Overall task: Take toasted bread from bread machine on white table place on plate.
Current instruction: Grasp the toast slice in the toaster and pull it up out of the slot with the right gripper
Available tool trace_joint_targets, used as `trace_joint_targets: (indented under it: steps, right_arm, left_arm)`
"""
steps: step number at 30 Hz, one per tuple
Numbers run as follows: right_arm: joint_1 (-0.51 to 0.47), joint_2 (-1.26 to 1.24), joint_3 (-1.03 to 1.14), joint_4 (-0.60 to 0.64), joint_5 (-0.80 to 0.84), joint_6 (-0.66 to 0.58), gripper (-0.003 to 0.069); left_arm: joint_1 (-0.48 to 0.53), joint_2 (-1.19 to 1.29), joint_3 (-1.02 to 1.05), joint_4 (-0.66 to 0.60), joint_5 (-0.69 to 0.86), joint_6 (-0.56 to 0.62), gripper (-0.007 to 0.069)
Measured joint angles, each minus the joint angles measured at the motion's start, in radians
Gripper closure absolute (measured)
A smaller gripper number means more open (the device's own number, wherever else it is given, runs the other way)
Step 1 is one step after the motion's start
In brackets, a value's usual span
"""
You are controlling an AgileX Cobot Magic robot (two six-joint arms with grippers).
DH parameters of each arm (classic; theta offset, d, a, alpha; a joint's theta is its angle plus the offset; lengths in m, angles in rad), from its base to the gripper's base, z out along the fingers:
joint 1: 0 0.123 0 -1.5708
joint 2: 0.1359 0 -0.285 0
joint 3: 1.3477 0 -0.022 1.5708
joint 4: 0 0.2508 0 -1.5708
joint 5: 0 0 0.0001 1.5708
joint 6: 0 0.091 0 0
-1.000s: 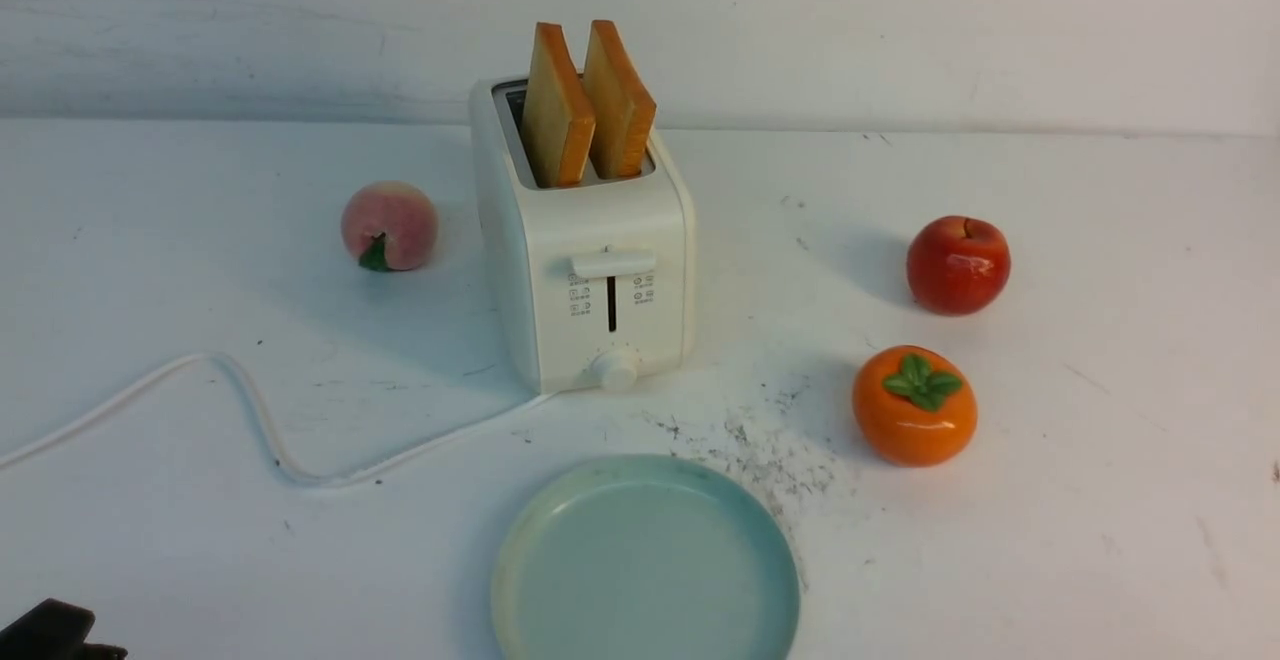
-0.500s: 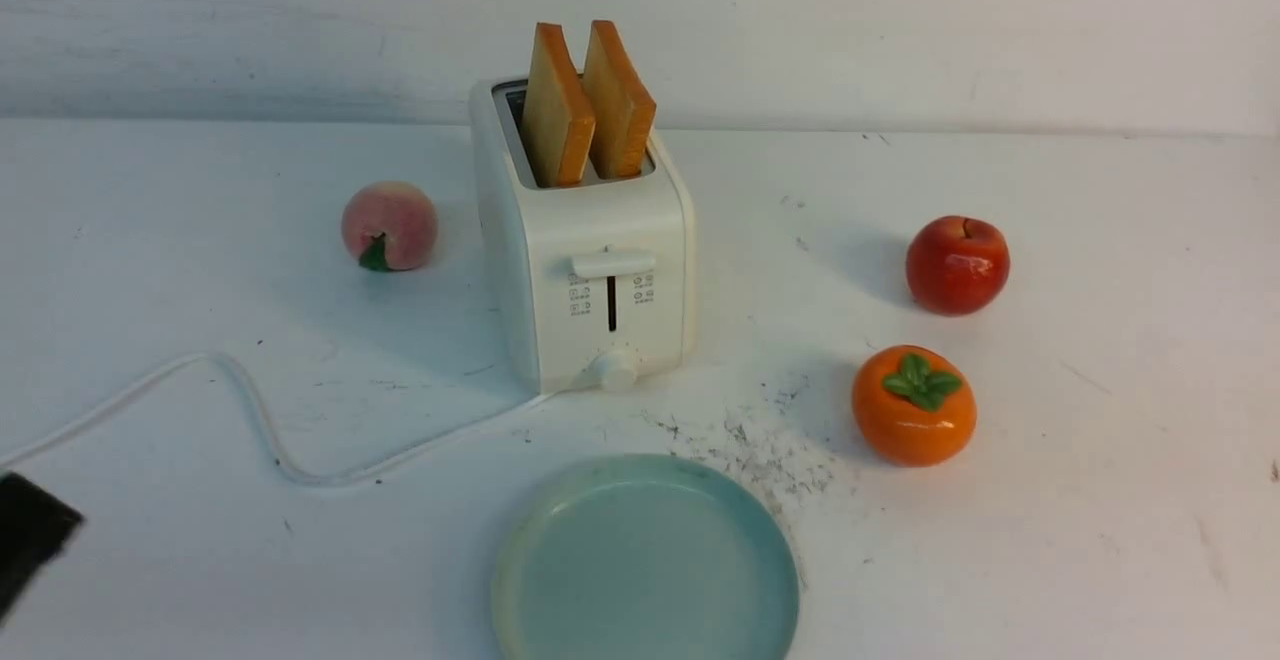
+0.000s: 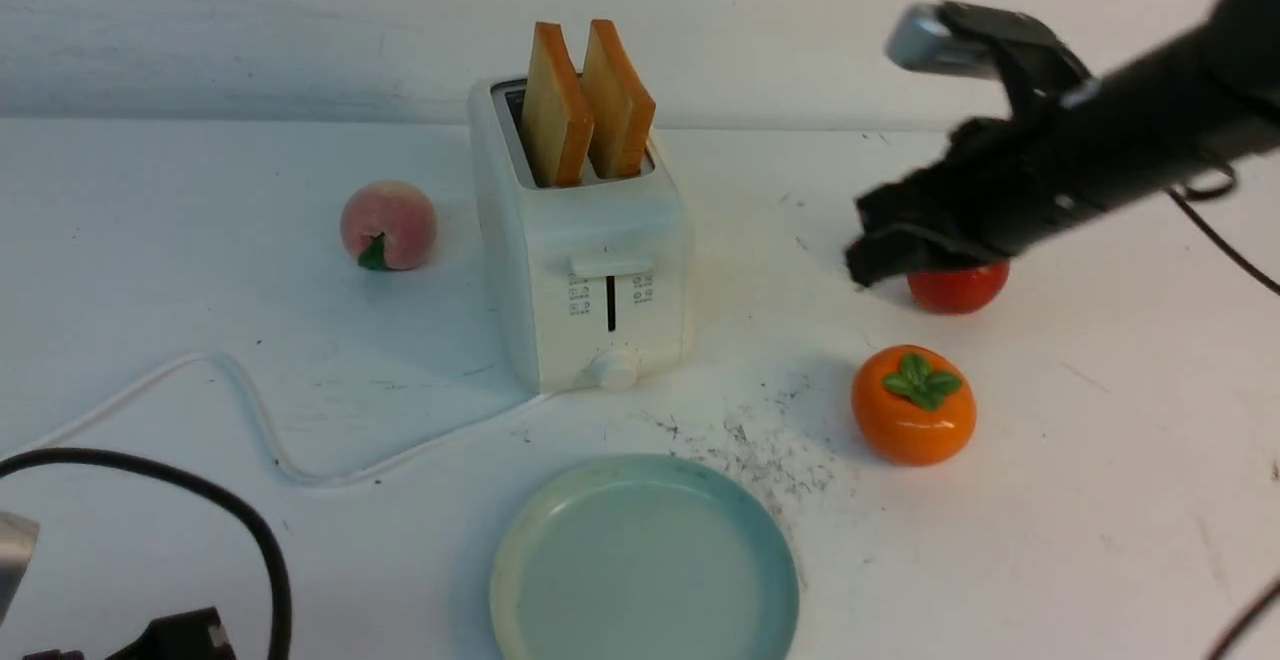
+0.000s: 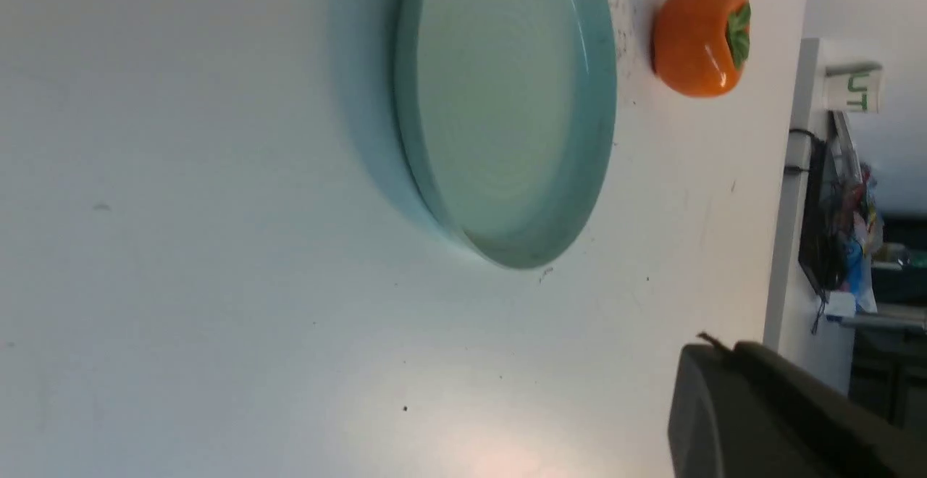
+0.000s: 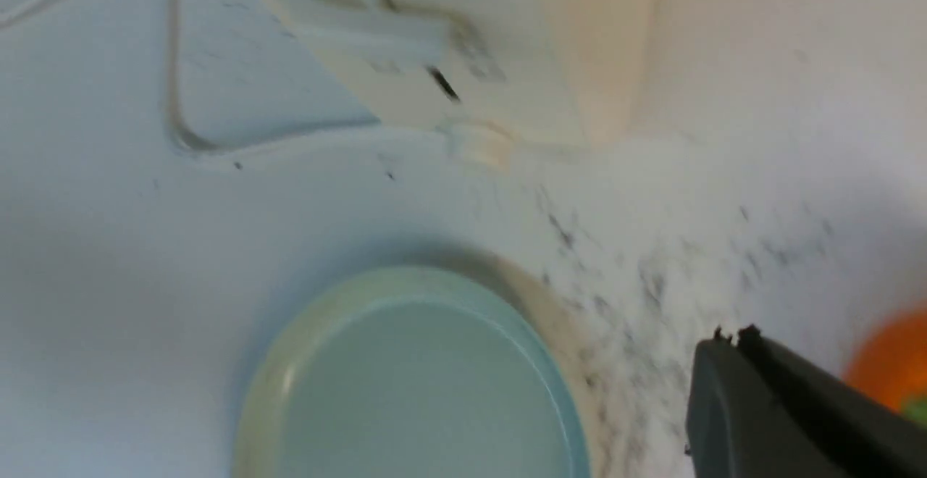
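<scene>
While both slices of toasted bread [image 3: 556, 105] stand upright in the slots of the bread machine [image 3: 590, 270], top halves clear of its rim, the air above them is open. The right pincer [image 3: 872, 258] hangs blurred well to the machine's right, above the tabletop [image 3: 1100, 500] & in front of a red apple [image 3: 958, 290]; its jaws are together. The left pincer [image 4: 724, 398] shows only one dark finger in its wrist view, over the tabletop & apart from the plate [image 3: 775, 530], & is shut too. Plate lies flat at the front, just ahead of the machine, w/ free room btwn them. A persimmon [image 3: 913, 405] sits right of that gap, a peach [image 3: 388, 225] left of the machine, & a white cord [image 3: 260, 420] loops off leftward. Surface is matte white w/ dark specks [image 3: 770, 450] btwn plate & persimmon. White wall [image 3: 900, 30] behind. In the left wrist view the tabletop ends past the persimmon, w/ a paper cup [image 4: 854, 90] beyond.
</scene>
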Motion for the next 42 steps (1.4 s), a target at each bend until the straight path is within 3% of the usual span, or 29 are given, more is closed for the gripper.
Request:
trace_joint_targets:
  steps: [5, 11, 21, 24, 33, 42]
  right_arm:
    - [0.066, 0.194, -0.378, -0.01, 0.034, 0.047, 0.0658]
    - [0.102, 0.341, -0.619, -0.012, 0.08, 0.054, 0.0618]
    - [0.105, 0.434, -0.71, -0.024, -0.056, 0.099, 0.0223]
    - [0.105, 0.452, -0.711, -0.023, -0.099, 0.1, 0.0155]
    - [0.105, 0.508, -0.711, 0.015, -0.139, 0.101, 0.013]
    - [0.105, 0.545, -0.711, 0.024, -0.155, 0.101, 0.0175]
  left_arm:
    - [0.0, 0.002, -0.001, -0.031, -0.002, 0.043, 0.0638]
    - [0.0, 0.002, -0.001, -0.032, -0.019, 0.047, 0.0638]
    - [0.0, 0.002, -0.001, -0.023, -0.019, 0.047, 0.0638]
    - [0.0, 0.002, -0.001, -0.019, -0.019, 0.047, 0.0638]
    - [0.0, 0.003, -0.001, -0.012, -0.019, 0.048, 0.0634]
    - [0.0, 0.003, -0.001, -0.011, -0.019, 0.048, 0.0624]
